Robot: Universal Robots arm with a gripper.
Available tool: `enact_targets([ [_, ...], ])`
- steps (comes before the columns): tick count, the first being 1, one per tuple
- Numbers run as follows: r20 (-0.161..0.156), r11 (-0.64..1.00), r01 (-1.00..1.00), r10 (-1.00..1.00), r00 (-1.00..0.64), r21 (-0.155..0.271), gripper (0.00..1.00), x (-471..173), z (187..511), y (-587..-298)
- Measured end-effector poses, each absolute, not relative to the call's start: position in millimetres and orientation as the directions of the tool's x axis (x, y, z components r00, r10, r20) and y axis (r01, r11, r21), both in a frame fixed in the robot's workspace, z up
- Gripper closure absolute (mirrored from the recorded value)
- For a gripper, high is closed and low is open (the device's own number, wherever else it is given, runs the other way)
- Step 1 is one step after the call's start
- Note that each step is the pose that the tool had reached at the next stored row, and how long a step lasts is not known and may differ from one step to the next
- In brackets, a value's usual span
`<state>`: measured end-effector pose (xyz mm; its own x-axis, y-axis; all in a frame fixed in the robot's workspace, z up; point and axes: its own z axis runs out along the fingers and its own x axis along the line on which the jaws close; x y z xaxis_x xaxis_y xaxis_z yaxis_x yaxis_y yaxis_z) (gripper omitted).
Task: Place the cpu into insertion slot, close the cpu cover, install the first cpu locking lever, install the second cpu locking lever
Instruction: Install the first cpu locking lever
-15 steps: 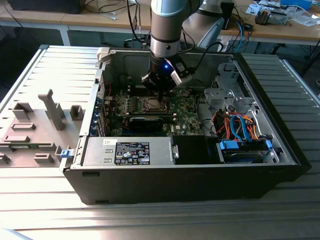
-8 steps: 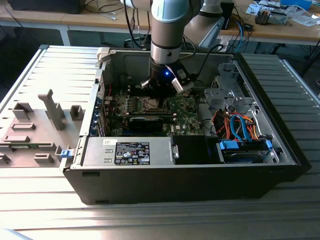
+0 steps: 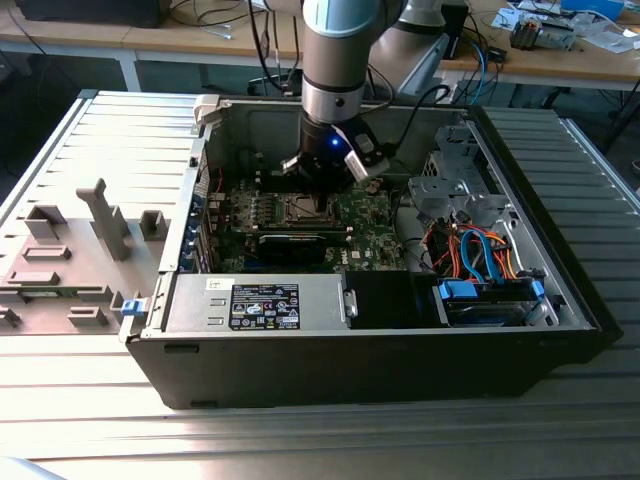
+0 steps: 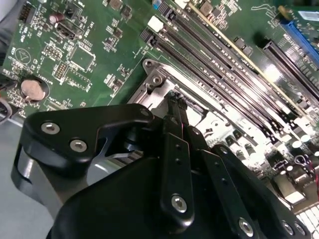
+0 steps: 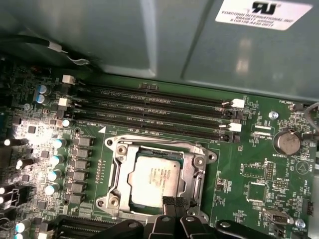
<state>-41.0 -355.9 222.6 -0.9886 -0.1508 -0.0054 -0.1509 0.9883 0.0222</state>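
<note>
- Your gripper point(image 3: 318, 192) hangs low inside an open computer case point(image 3: 400, 340), right over the motherboard point(image 5: 259, 184).
- In the first wrist view the cpu point(image 5: 158, 180) lies flat in the slot point(image 5: 130, 164), silver face up, directly ahead of your fingertips point(image 5: 175, 204) and just beside them.
- The cover point(image 5: 197, 172) looks to be down around the chip: its silver frame borders the cpu on all sides, with the chip showing through the cut-out middle.
- Your fingertips sit together at the near edge of that frame. The gripper looks closed with nothing between the fingers, though you cannot tell whether the tips touch the metal.
- In the second wrist view the fingertips point(image 4: 174, 102) reach the silver corner of the socket frame point(image 4: 154, 79); the memory slots point(image 4: 224, 64) run past them on the far side.
- Handling, as a judgement: the cpu is light, stiff and thin, with a delicate underside, so it is best held by its outer edges only. The cover is thin spring metal, stiff enough to press, and is best pushed on its frame edge, never on the chip face.
- The locking levers cannot be made out clearly.
</note>
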Motion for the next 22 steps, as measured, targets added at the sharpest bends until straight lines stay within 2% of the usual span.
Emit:
enact_targets([
  [22, -0.005, 0.988, -0.151, -0.151, -0.989, 0.022, 0.89, -41.0, 259.9, -356.0],
])
